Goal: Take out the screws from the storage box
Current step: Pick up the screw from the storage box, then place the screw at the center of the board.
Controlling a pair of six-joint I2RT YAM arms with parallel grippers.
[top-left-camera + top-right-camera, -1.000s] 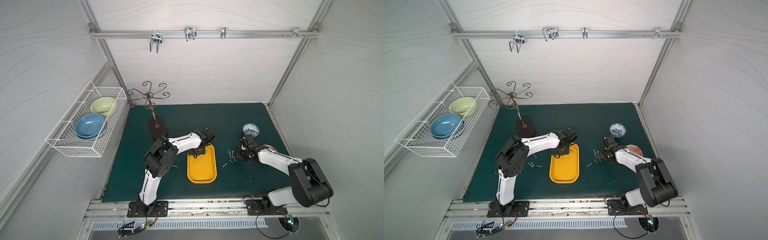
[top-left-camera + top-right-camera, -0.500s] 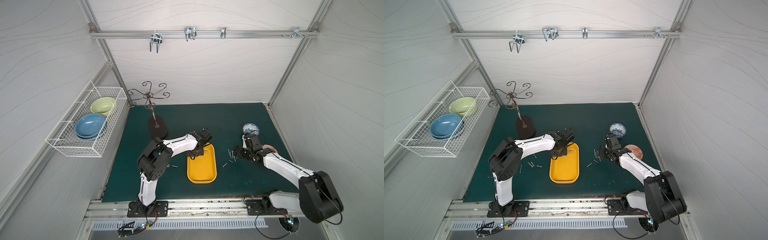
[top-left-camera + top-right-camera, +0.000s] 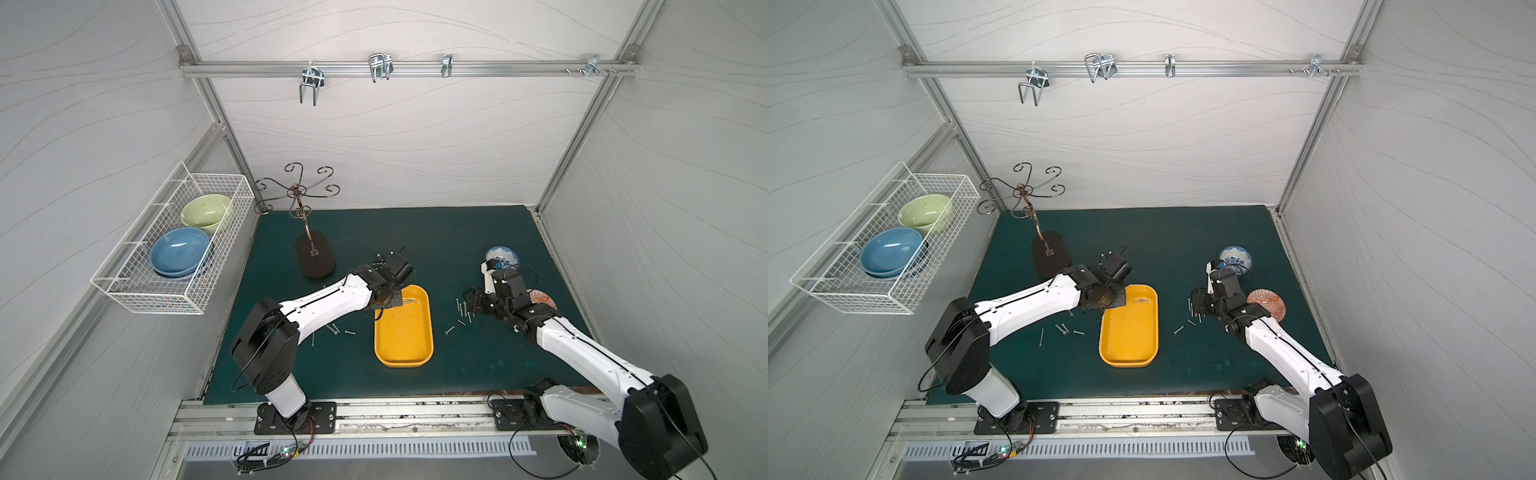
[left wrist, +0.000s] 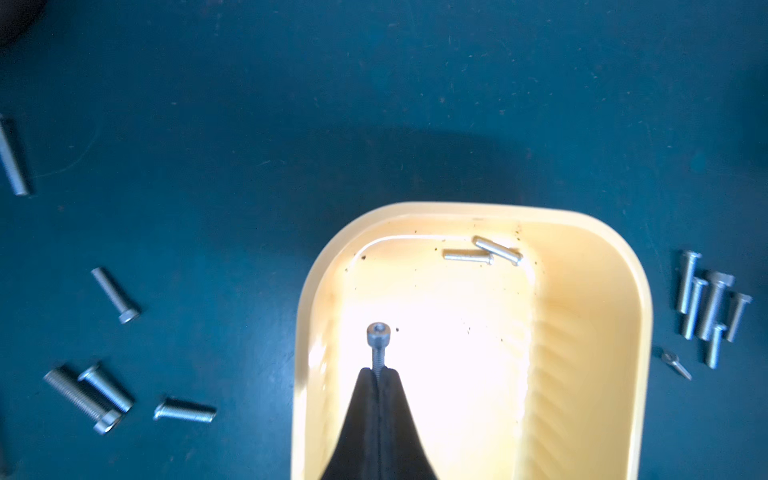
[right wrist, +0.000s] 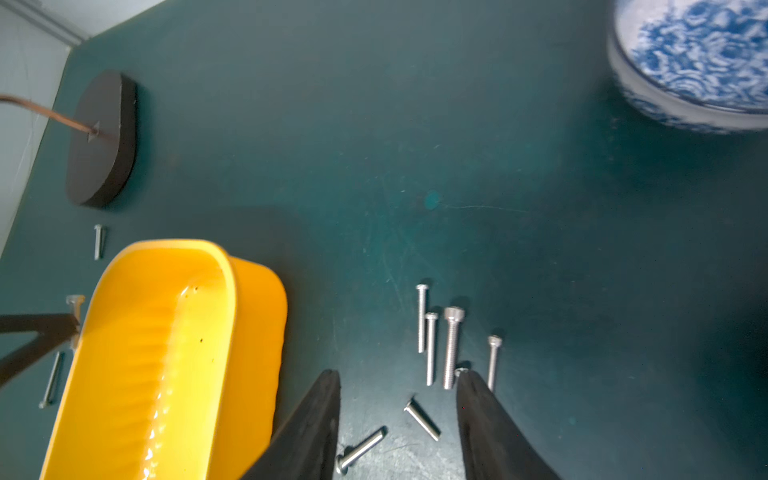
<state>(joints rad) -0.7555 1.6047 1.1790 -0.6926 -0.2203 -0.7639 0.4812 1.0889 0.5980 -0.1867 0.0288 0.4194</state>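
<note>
The yellow storage box [image 3: 404, 351] lies mid-mat in both top views [image 3: 1128, 353]. My left gripper [image 4: 379, 370] hangs over its far left corner, shut on one screw [image 4: 378, 337] that sticks up from the tips. Two more screws [image 4: 482, 252] lie against the box's far wall [image 4: 590, 316]. My right gripper [image 5: 398, 374] is open well above the mat to the right of the box, with two loose screws [image 5: 422, 419] between its fingers and several screws [image 5: 451, 345] just beyond. Further screws [image 3: 334, 329] lie on the mat left of the box.
A blue-and-white bowl [image 3: 502, 256] and a red patterned plate [image 3: 542, 299] sit close behind the right arm. A black-based wire stand [image 3: 314, 259] stands at the back left. A white wire basket [image 3: 174, 245] with bowls hangs on the left wall.
The right gripper's jaws have opened wider above the screws on the mat. The left gripper, still shut, has risen over the box's far corner.
</note>
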